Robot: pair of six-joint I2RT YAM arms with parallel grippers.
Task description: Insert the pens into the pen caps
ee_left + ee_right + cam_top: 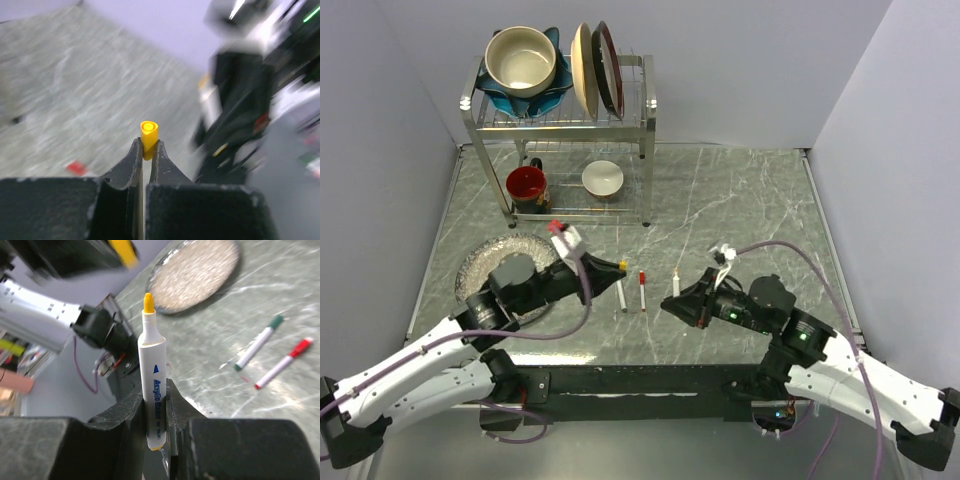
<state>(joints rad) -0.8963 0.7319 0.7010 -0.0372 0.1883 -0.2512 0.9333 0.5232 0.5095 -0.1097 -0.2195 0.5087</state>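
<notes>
My left gripper (613, 268) is shut on the yellow-orange pen cap (623, 263), held above the table. In the left wrist view the cap (148, 135) sticks out from between the closed fingertips of the gripper (147, 146), its closed end facing outward. My right gripper (674, 303) is shut on a white-barrelled pen (676, 284) with a bare yellow tip. In the right wrist view the pen (152, 365) stands up from the gripper (155, 390). Two other pens lie on the table between the grippers, one with a green cap (257, 343) and one with a red cap (282, 364).
A metal dish rack (560, 110) at the back holds a cream bowl, a blue dish and upright plates. Under it stand a red mug (528, 186) and a small white bowl (603, 178). A silvery round plate (490, 255) lies at the left, partly under my left arm.
</notes>
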